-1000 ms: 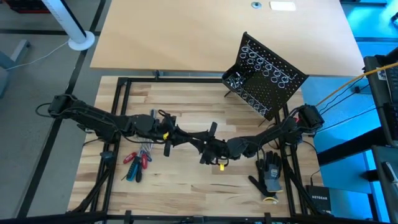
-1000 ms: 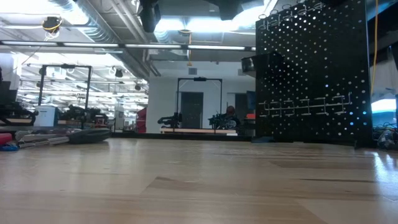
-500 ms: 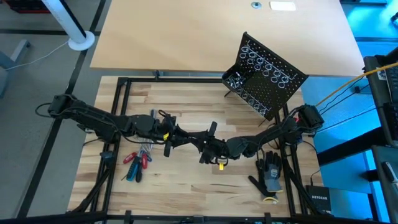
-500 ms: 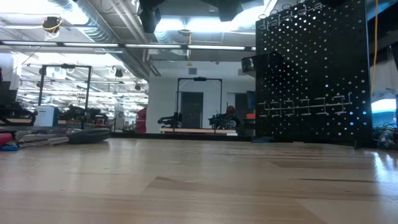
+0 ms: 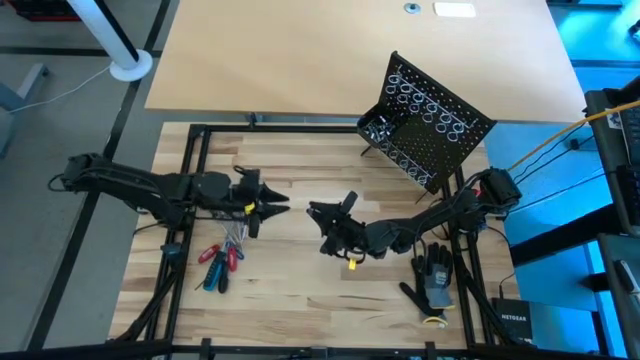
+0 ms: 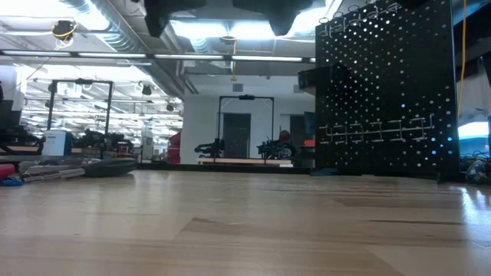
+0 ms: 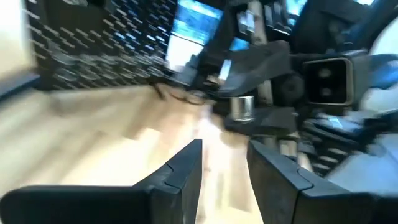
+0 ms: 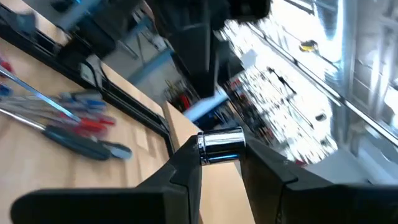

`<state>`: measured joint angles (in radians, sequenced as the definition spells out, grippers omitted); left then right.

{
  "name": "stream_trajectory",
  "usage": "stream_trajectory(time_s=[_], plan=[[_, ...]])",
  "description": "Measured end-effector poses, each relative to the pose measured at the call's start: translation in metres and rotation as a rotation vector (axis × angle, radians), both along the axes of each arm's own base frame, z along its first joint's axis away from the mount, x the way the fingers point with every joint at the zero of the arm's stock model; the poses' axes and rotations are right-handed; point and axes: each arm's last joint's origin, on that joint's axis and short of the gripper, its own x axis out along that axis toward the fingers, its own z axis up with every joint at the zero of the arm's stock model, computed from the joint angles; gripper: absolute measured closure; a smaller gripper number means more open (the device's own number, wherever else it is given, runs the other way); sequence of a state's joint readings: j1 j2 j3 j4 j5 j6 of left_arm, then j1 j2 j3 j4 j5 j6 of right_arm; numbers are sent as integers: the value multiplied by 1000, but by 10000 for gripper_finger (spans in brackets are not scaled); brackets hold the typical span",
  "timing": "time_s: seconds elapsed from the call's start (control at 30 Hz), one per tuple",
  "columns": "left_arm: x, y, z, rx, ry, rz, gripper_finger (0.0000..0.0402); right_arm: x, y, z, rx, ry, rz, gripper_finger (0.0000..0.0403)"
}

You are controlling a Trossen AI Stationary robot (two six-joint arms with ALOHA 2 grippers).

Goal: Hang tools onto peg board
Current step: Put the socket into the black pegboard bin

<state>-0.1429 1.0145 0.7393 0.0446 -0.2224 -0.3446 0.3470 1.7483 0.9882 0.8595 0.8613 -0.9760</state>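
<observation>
Midtable, right gripper (image 8: 221,163) clamps a small silver bit (image 8: 221,147), jaws tight on it. Left gripper (image 5: 275,203) hangs nearby, jaws apart, empty. Peg board (image 5: 430,120) stands at the table's far right, nearer the right arm. Remaining tools (image 5: 220,262) lie by the left arm.

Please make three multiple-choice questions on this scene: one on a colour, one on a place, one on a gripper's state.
1. The board is: A black; B red; C white.
2. The glove lies: A by the right arm; B by the left arm; C on the board.
3. The right gripper is: A open; B shut on a silver bit; C shut on the glove.
Answers: 1 A, the panel shows black. 2 A, the high view shows it beside that arm. 3 B, the bit sits between its fingers in the right wrist view.
</observation>
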Motion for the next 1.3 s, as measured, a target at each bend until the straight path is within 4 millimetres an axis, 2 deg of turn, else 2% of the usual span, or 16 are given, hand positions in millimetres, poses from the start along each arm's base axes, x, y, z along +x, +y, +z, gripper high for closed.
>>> stream_trajectory(time_s=[0.1, 0.27, 0.5, 0.6, 0.73, 0.9, 1.1, 1.3], plan=[[-11, 2, -8, 76, 10, 32, 284, -2, -2, 3, 12, -12, -72, 308], [-24, 4, -37, 75, 3, 55, 284, -8, -10, 16, 35, -40, -169, 308], [-40, 6, -93, -24, 27, 77, 284, -23, -37, 48, 68, -89, -296, 308], [-45, 8, -108, -52, -5, 88, 284, -31, -54, 62, 95, -112, -337, 308], [-48, 10, -113, -89, -51, 100, 284, -43, -82, 74, 174, -145, -430, 308], [-48, 10, -111, -83, -71, 97, 284, -60, -115, 74, 344, -192, -528, 308], [-48, 10, -111, -80, -72, 96, 284, -74, -134, 64, 506, -210, -585, 308], [-48, 10, -111, -76, -73, 112, 284, -80, -152, 53, 572, -198, -666, 308]])
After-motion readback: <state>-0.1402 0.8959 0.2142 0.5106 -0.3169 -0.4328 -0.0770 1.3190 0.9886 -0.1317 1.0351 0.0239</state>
